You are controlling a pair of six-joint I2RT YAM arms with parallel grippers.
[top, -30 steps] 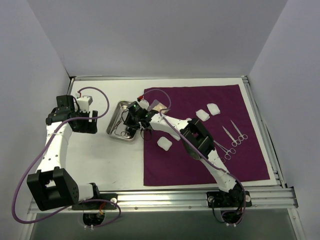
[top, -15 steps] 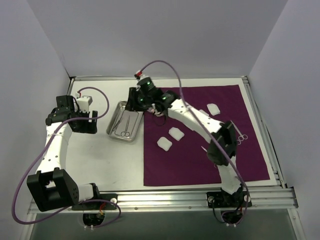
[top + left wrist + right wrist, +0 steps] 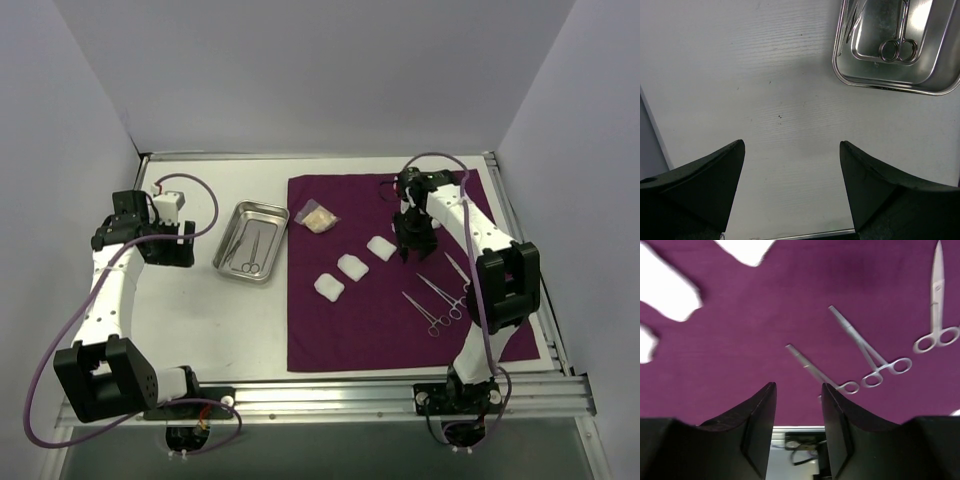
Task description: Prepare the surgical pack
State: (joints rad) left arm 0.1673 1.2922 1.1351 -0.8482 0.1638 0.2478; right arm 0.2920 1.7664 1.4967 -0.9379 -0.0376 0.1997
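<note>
Currently hovering the right gripper (image 3: 799, 387) above the far right part of the dark purple cloth (image 3: 380, 335), holding its fingers (image 3: 760, 410) partway apart with nothing between them. Looking down past those fingers at three thin metal instruments (image 3: 865, 352) lying side by side on the cloth, towards its right edge. Seeing three white gauze pads (image 3: 352, 266) lined up in a slanted row on the cloth's left half, each apart from the next, and a small pale packet (image 3: 318, 218) near the cloth's far left corner. Resting the steel tray (image 3: 268, 213) on the white table (image 3: 200, 330) just beside the cloth's left edge; not managing to tell whether rim and cloth are touching. Carrying a ring-handled instrument (image 3: 897, 47) inside that tray, with a second thin one beside it. Holding the left gripper (image 3: 792, 145) wide open over bare table left of the tray, clasping nothing, clear of the tray's rim. Leaving a broad bare stretch of cloth on the near side, between the pads and the near rail (image 3: 400, 392), and bare table on the near left. Running the cloth's right edge close along the table's right side.
</note>
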